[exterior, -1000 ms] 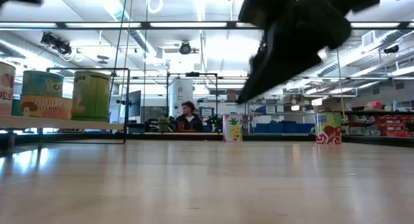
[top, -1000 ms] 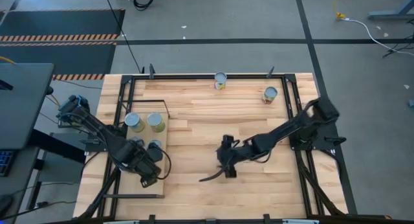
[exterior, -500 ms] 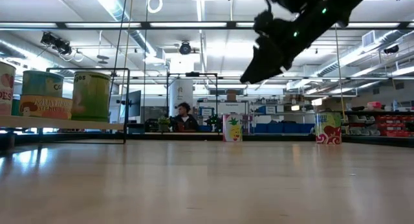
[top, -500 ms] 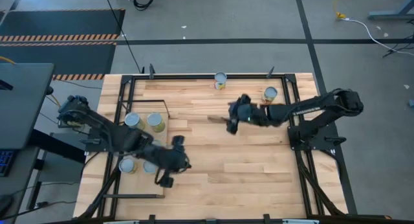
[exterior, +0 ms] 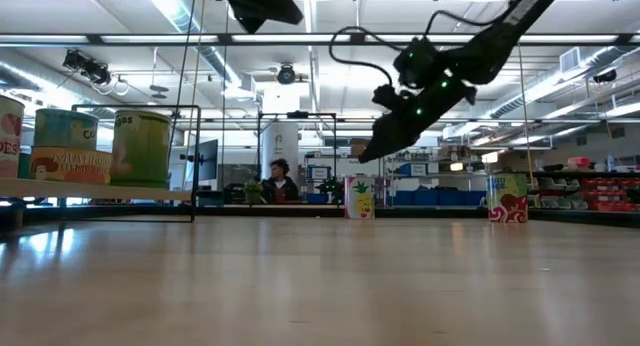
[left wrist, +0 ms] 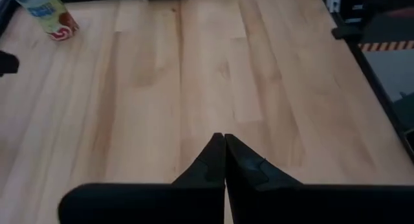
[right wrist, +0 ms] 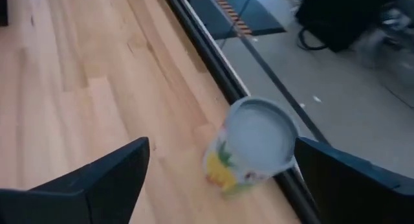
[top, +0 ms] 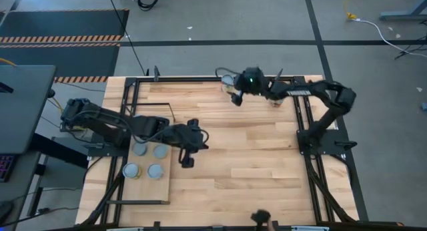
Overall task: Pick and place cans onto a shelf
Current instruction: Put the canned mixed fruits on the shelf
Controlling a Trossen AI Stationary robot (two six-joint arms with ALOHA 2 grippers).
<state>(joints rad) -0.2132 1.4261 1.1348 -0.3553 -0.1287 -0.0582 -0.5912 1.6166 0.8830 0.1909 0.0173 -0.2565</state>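
A can with a pale grey-blue top and a pineapple label (right wrist: pixel 253 146) stands upright on the table at the far edge (top: pixel 227 81). My right gripper (right wrist: pixel 223 179) is open and empty, just near of and above this can (exterior: pixel 358 198), its fingers spread wider than the can. A second can with a red label (exterior: pixel 507 198) stands at the far right (top: pixel 275 101), partly under my right arm. Several cans (top: pixel 155 171) stand on the shelf (top: pixel 150 189) at the left. My left gripper (left wrist: pixel 224 149) is shut and empty over the table's middle (top: pixel 187 159).
A thin black frame (top: pixel 200 78) runs along the table's edges; the pineapple can stands right by its far rail (right wrist: pixel 213 52). In the low view the shelf (exterior: pixel 90 191) sits raised at the left with cans on it. A person shows in the room behind.
My right gripper has swung from the table's middle to the far edge and now hangs by the pineapple can. My left gripper has left the shelf and gone toward the table's right, out over the middle. Other cans on the shelf show now.
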